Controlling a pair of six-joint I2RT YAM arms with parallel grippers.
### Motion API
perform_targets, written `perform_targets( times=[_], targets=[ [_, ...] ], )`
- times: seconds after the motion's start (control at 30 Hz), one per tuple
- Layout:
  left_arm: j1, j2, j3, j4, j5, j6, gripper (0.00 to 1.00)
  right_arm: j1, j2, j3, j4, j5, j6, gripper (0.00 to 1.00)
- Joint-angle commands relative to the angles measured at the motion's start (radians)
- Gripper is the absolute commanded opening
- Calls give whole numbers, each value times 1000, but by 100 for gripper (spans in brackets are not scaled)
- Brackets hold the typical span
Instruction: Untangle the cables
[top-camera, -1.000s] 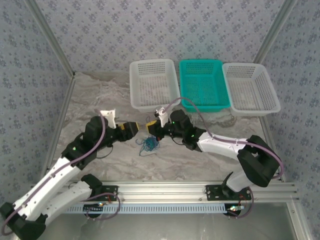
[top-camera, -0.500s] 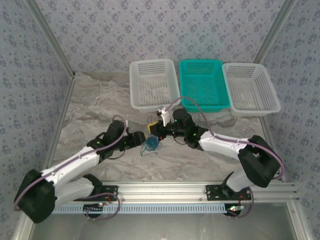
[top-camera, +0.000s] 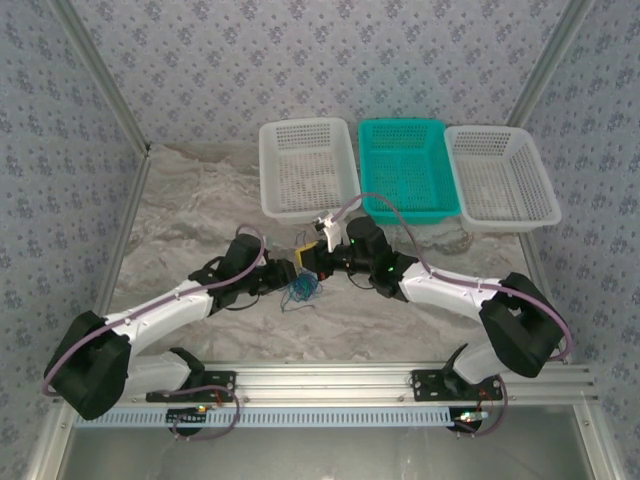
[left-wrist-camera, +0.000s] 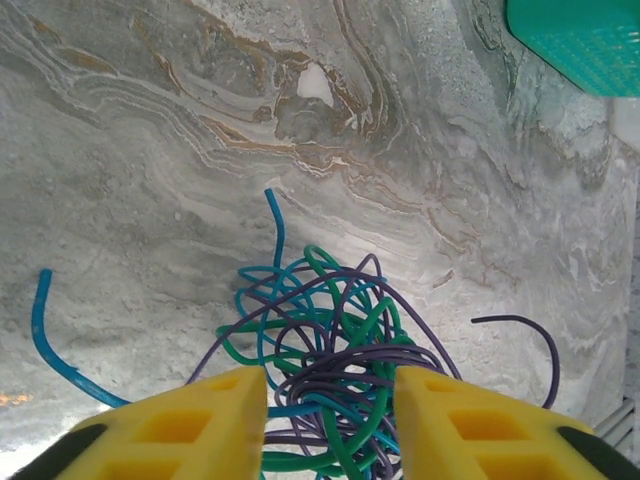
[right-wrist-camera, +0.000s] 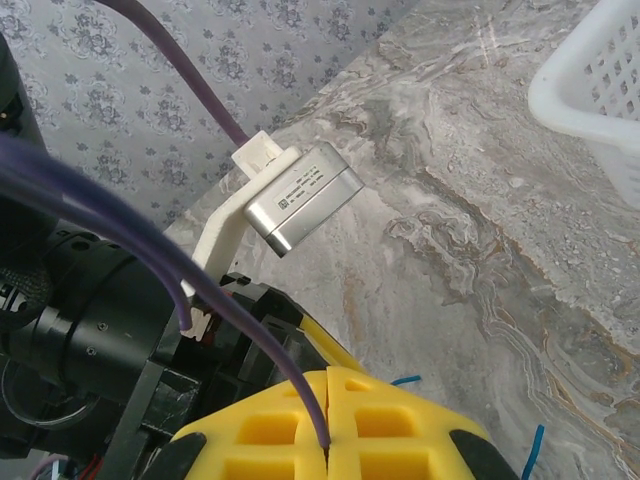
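Observation:
The cables (top-camera: 298, 291) are a small wad of thin blue, green and dark purple wires hanging above the marble table. In the left wrist view the cables (left-wrist-camera: 340, 335) lie between the yellow fingers (left-wrist-camera: 190, 425) of my left gripper (left-wrist-camera: 330, 420). It is open and straddles the wad, with a finger on each side. My left gripper (top-camera: 287, 277) sits at the wad's left edge. My right gripper (top-camera: 305, 262) is just above the wad. In its wrist view the right gripper (right-wrist-camera: 328, 400) is shut, pinching one purple cable (right-wrist-camera: 270, 350) in the seam.
Three baskets stand along the back: white (top-camera: 265, 170), teal (top-camera: 402, 124) and white (top-camera: 495, 130). The left arm's wrist camera block (right-wrist-camera: 300, 195) is close in front of the right gripper. Loose blue ends (left-wrist-camera: 45, 330) trail left of the wad.
My left arm swung in and lowered from the left until its open fingers straddle the wad. The right gripper stayed almost still, shut by the wad.

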Motion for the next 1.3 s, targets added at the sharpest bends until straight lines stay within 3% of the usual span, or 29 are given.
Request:
perform_targets(
  times=[0.0,0.17,0.3,0.37,0.47,0.57,0.83,1.0,1.07,1.17,1.27],
  targets=[
    [-12,-5,-3,-58,-37,-6,28,-4,-27,8,-19,19,14,0],
    [-12,-12,-5,-70,-62,-7,0,-7,-29,10,-24,38,22,0],
    [-11,-41,23,-178,-146,12,0,-30,-57,-5,-35,67,46,0],
    [6,-64,51,-313,-244,10,0,-58,-95,-23,-51,82,60,0],
    [73,-94,77,-524,-369,-23,0,-111,-176,-63,-98,143,90,0],
    [156,-122,81,-649,-423,-29,0,-176,-272,-117,-166,257,139,0],
    [247,-220,65,-722,-490,-37,0,-338,-541,-255,-332,481,292,0],
    [313,-260,52,-745,-501,-18,0,-397,-687,-286,-403,537,332,0],
    [340,-271,49,-729,-473,14,0,-421,-705,-286,-402,500,328,0],
    [343,-301,20,-543,-262,138,1,-423,-662,-263,-370,352,299,0],
    [305,-343,-66,-234,-3,140,33,-407,-576,-228,-325,198,294,0]
  ],
)
